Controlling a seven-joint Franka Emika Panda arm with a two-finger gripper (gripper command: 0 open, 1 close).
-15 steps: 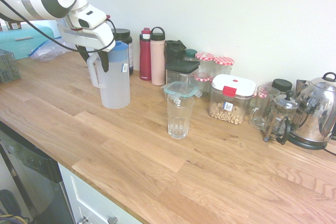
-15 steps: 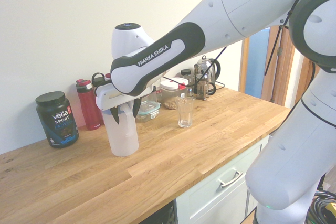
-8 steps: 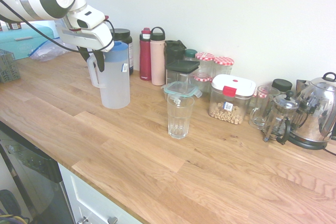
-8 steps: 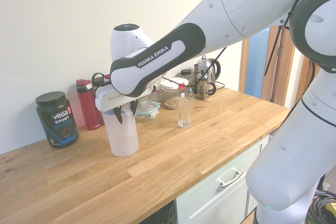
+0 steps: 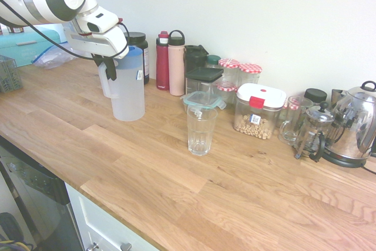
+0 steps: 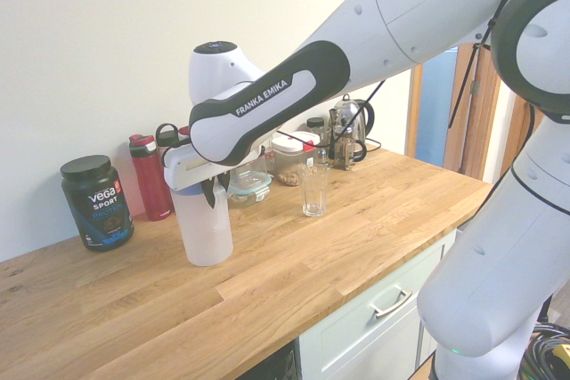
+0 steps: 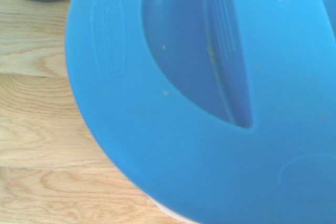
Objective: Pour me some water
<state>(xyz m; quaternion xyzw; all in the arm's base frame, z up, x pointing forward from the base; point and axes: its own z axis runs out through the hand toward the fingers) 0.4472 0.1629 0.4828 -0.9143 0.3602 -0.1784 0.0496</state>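
Gripper (image 5: 110, 66) at jug (image 5: 128, 89) handle (image 5: 106, 80)
Fingers look closed on handle; jug upright on counter (image 5: 176, 163), blue lid (image 7: 210, 103) on, glass (image 5: 201, 130) well apart.

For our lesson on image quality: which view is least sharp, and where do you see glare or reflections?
Wrist view: the jug's blue lid fills the frame, soft and close. First exterior view: sharp, evenly lit, bright reflections on the steel kettle. Second exterior view: clear, with soft sheen on the white arm.
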